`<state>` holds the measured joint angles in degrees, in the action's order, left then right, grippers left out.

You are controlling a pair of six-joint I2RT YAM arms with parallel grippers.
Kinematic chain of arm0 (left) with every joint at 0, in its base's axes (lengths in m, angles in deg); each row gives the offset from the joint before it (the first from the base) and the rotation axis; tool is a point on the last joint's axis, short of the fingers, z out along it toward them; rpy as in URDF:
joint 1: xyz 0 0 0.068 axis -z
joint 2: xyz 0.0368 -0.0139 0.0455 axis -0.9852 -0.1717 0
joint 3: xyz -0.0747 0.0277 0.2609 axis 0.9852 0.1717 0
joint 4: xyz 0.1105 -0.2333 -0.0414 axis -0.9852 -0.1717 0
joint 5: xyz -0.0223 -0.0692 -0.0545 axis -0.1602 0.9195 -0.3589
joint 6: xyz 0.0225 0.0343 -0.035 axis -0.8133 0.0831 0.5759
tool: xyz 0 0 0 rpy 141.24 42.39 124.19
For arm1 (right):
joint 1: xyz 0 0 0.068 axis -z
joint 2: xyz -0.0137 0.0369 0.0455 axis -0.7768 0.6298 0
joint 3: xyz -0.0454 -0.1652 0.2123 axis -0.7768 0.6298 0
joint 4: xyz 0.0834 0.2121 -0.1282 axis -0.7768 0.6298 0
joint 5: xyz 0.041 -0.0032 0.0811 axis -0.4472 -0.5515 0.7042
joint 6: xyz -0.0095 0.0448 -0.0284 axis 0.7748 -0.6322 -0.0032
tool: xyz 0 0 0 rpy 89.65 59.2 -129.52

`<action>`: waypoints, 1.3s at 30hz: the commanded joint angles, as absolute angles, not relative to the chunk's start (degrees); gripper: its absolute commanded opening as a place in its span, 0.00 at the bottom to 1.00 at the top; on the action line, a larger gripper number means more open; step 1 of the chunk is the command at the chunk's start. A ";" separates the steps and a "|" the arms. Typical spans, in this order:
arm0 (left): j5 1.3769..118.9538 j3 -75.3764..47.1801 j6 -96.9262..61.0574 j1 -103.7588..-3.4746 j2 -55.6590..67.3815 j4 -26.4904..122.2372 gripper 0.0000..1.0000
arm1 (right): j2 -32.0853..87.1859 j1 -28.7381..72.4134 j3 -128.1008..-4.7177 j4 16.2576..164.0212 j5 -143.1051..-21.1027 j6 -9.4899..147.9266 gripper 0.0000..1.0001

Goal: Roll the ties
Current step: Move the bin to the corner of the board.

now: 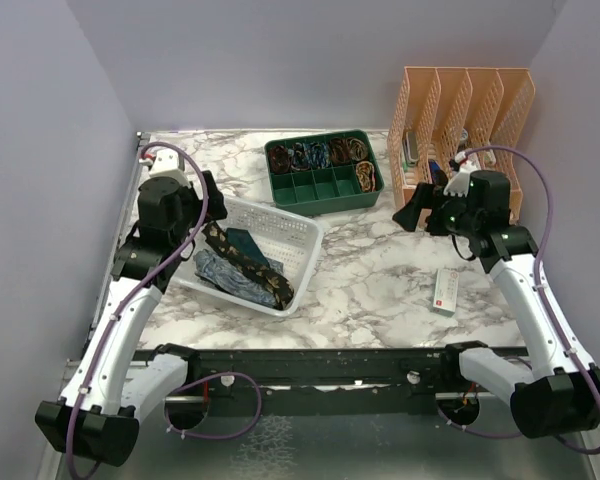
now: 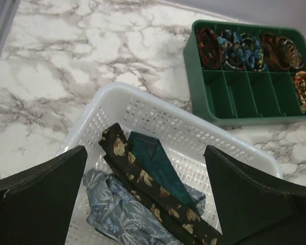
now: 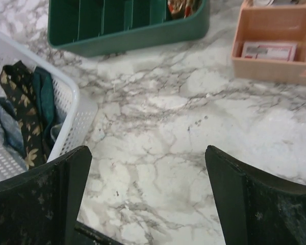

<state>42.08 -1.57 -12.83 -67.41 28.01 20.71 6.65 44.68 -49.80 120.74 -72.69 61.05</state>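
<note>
Air alone sits between the left fingers [image 2: 41, 194], which are spread wide above a white plastic basket [image 2: 158, 107] on the marble tabletop [image 2: 66, 61]. In the basket lie three unrolled ties: a black-brown gold-patterned tie [image 2: 143, 181], a plain teal tie [image 2: 160, 166] touching its side, and a crumpled blue-grey patterned tie [image 2: 120, 217]. The right fingers [image 3: 41, 199] are just as wide and empty over bare tabletop, between the basket and a peach file rack [image 1: 465, 105]. Behind the basket, a green divided tray [image 2: 245, 97] holds rolled ties [image 2: 234, 46].
</note>
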 commanded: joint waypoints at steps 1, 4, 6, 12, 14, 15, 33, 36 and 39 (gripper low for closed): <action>37.81 1.29 -7.14 -67.72 30.93 18.96 0.99 | 5.59 44.81 -45.48 119.17 -62.42 58.66 1.00; 37.06 3.12 -6.50 -67.72 33.10 16.37 0.99 | 5.11 44.81 -40.23 116.65 -56.40 57.12 1.00; 35.64 5.18 -3.79 -67.72 35.34 13.40 0.99 | 5.42 44.81 -35.97 115.00 -51.93 56.01 1.00; 40.13 9.29 10.10 -67.72 38.97 2.06 0.99 | 6.55 43.56 -30.88 112.47 -48.83 55.29 1.00; 38.73 10.72 15.28 -67.72 40.02 -2.83 0.99 | 7.93 42.28 -30.79 112.18 -48.26 55.47 1.00; 38.80 11.72 16.00 -67.70 40.99 -4.21 0.99 | 8.82 41.36 -30.78 111.98 -48.11 55.54 1.00; 42.26 22.52 34.76 -67.72 44.66 -2.53 0.99 | 28.63 25.57 -45.04 105.19 -51.25 53.39 1.00; 39.01 21.86 33.44 -67.72 41.91 0.68 0.99 | 34.47 21.96 -51.04 107.83 -52.75 54.34 1.00; 35.71 21.32 32.10 -67.85 39.50 3.97 0.99 | 38.82 18.38 -54.51 107.63 -54.64 53.45 1.00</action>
